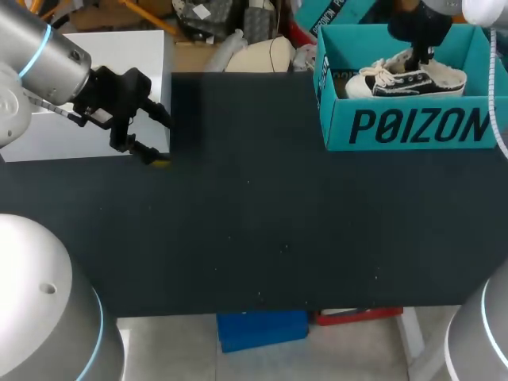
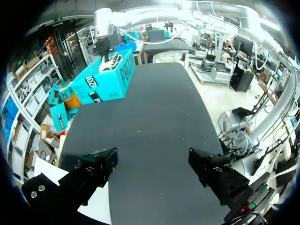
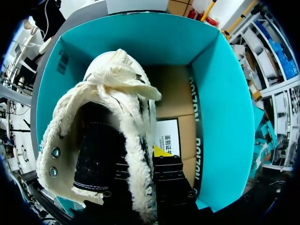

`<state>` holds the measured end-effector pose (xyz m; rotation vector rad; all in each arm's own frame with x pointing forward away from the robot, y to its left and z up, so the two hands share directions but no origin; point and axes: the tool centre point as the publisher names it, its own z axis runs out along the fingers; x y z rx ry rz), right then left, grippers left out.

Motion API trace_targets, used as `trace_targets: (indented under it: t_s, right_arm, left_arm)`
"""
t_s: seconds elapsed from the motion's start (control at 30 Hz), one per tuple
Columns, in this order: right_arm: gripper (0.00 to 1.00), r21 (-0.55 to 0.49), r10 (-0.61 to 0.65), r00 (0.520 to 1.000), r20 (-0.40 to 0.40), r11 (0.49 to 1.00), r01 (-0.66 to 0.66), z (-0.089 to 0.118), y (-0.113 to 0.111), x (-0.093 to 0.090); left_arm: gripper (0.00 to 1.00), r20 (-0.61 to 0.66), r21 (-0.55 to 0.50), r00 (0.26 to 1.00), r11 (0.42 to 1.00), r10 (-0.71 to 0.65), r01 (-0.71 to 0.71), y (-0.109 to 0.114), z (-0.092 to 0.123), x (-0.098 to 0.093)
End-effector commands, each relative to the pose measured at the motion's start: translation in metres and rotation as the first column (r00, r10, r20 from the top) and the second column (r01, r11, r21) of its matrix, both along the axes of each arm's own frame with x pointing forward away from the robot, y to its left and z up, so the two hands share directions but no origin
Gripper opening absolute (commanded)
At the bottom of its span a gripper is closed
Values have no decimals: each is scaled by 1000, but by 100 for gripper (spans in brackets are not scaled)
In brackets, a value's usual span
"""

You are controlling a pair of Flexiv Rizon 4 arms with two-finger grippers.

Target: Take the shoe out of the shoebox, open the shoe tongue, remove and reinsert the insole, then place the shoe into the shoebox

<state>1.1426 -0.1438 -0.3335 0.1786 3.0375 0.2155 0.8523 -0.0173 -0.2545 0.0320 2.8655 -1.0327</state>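
Teal cardboard shoebox (image 1: 413, 127) stands at the far right of the black table (image 1: 254, 238), and the black-and-white sneaker with a cream fleece lining (image 3: 93, 122) is inside it. The right gripper (image 3: 143, 164) reaches down into the box and pinches the sneaker's side wall near the heel, one finger inside the collar and one outside. The left gripper (image 2: 154, 161) hangs wide and empty over the table's left edge, well apart from the box. I judge this the final put-back, though the pose would also fit the lift-out step. Next comes a straight rise clearing the box walls, grip firm so the sneaker cannot slip, then a carry toward mid-table.
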Motion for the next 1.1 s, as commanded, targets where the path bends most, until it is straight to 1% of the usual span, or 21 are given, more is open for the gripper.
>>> trace_targets:
  t_s: [0.03,0.37,0.53,0.57,0.63,0.7,0.77,0.83,0.97,1.03,1.1]
  right_arm:
    - [0,13,5,1000,-16,1000,-5,-14,1,7]
    - [0,20,4,999,-51,1000,-3,-36,2,0]
    - [0,18,1,999,-48,1000,0,-45,2,-3]
    - [3,14,2,999,-43,1000,-1,-46,2,-4]
    - [26,13,-2,999,-53,1000,3,-49,2,-6]
    - [34,14,-3,999,-54,1000,4,-50,1,-6]
    - [39,13,-6,998,-62,1000,7,-50,1,-8]
    - [39,7,-7,998,-68,1000,7,-49,1,-9]
    - [35,-7,-14,998,-65,1000,14,-38,-1,-12]
    - [32,-18,-18,998,-63,1000,17,-28,-3,-14]
    - [32,-29,-19,998,-56,999,17,-15,-5,-16]
  left_arm:
    - [100,4,0,1000,1000,2,-2,0,-1,0]
    - [100,4,0,1000,1000,2,-2,0,-1,0]
    - [100,4,0,1000,1000,2,-2,0,-1,0]
    - [100,4,0,1000,1000,2,-2,0,-1,0]
    - [100,4,0,1000,1000,2,-2,0,-1,0]
    - [100,4,0,1000,1000,2,-2,0,-1,0]
    - [100,4,0,1000,1000,2,-2,0,-1,0]
    - [100,4,0,1000,1000,2,-2,0,-1,0]
    - [100,4,0,1000,1000,2,-2,0,-1,0]
    - [100,4,0,1000,1000,2,-2,0,-1,0]
    - [100,4,0,1000,1000,2,-2,0,-1,0]
